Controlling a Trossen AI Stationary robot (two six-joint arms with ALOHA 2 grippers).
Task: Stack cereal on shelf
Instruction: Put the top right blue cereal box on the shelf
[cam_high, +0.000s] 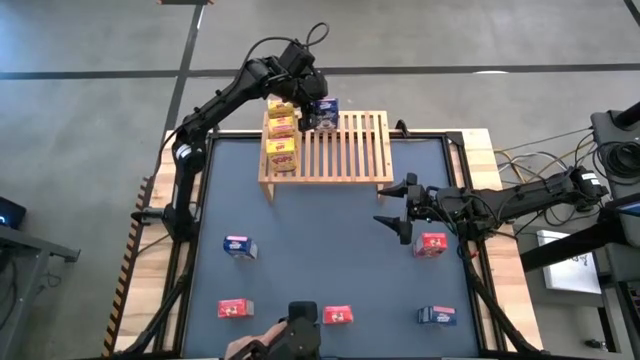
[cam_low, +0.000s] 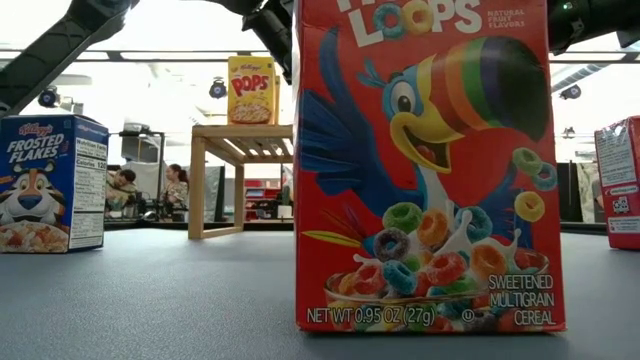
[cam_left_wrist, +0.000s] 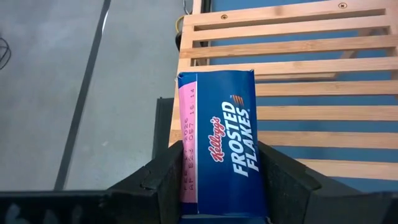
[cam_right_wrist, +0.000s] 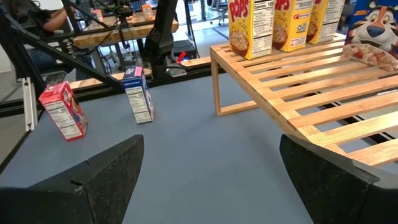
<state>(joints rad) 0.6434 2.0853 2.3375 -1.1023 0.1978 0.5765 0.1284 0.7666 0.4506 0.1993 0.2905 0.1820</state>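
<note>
Dark blue-grey tabletop (cam_high: 320, 250) carries the wooden shelf (cam_high: 350, 150) at its far edge, three yellow boxes (cam_high: 282, 130) lined along the shelf's left end. Just beside them, the left gripper (cam_high: 312, 105) pinches a blue box (cam_left_wrist: 221, 143) between its fingers above the slats. Near the right edge, the right gripper (cam_high: 400, 212) hangs spread and empty, a red box (cam_high: 431, 244) just beside it.

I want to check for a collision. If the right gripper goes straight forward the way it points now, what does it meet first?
Probably the shelf: the open right gripper points at its near leg and slatted edge, with only bare table between. Depth is hard to judge.
</note>
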